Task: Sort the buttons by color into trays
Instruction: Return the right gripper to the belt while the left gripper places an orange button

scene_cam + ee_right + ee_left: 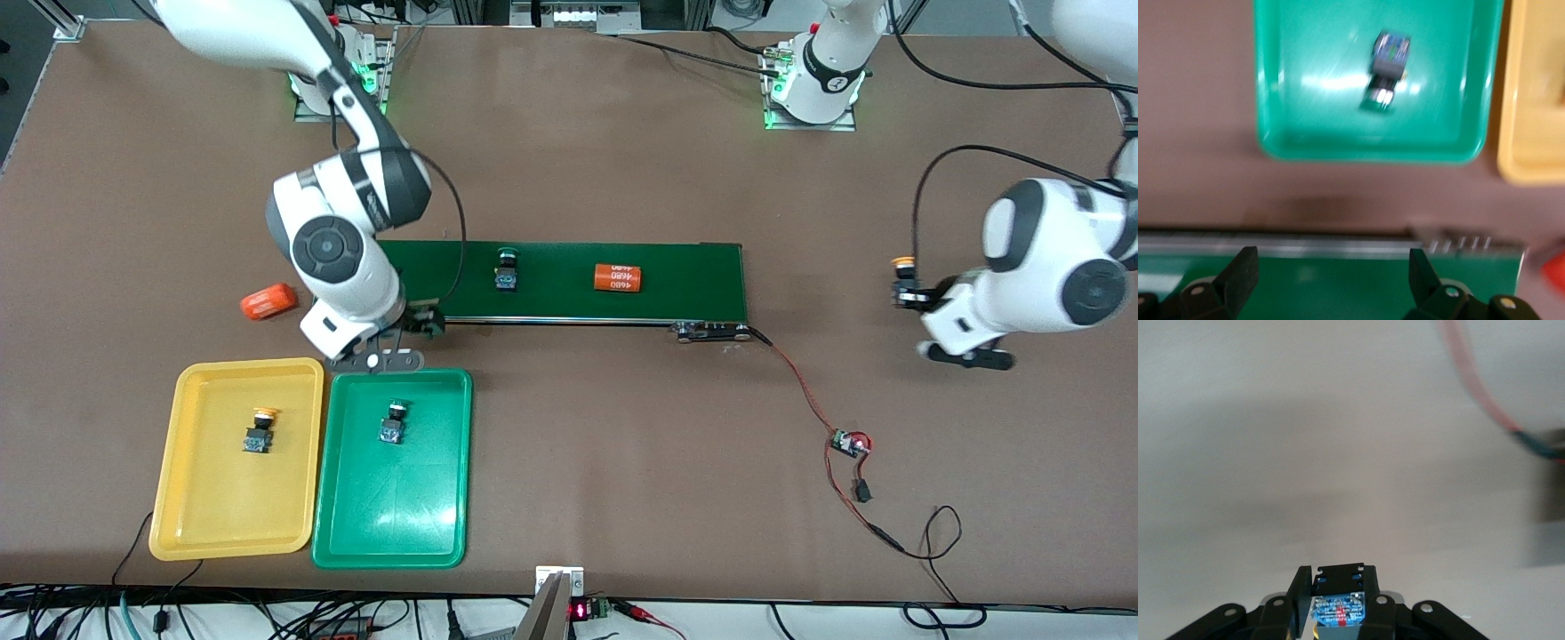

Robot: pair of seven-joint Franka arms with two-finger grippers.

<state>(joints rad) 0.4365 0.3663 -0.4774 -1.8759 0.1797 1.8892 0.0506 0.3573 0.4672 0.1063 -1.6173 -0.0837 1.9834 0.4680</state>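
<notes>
A yellow-capped button (259,428) lies in the yellow tray (204,507). In the green tray (418,516) beside it lies a green-capped button (393,422), which the right wrist view shows as well (1386,70). Another green-capped button (507,269) sits on the dark-green conveyor belt (685,280). My right gripper (382,356) hangs open and empty over the belt's end by the green tray (1305,127). My left gripper (907,289) is up over bare table toward the left arm's end, shut on a yellow-capped button (904,263); its blue body (1338,610) shows between the fingers.
One orange cylinder with white print (618,277) lies on the belt, another (268,301) on the table beside the belt's end, farther from the front camera than the yellow tray. A small circuit board with red wires (849,443) lies toward the left arm's end.
</notes>
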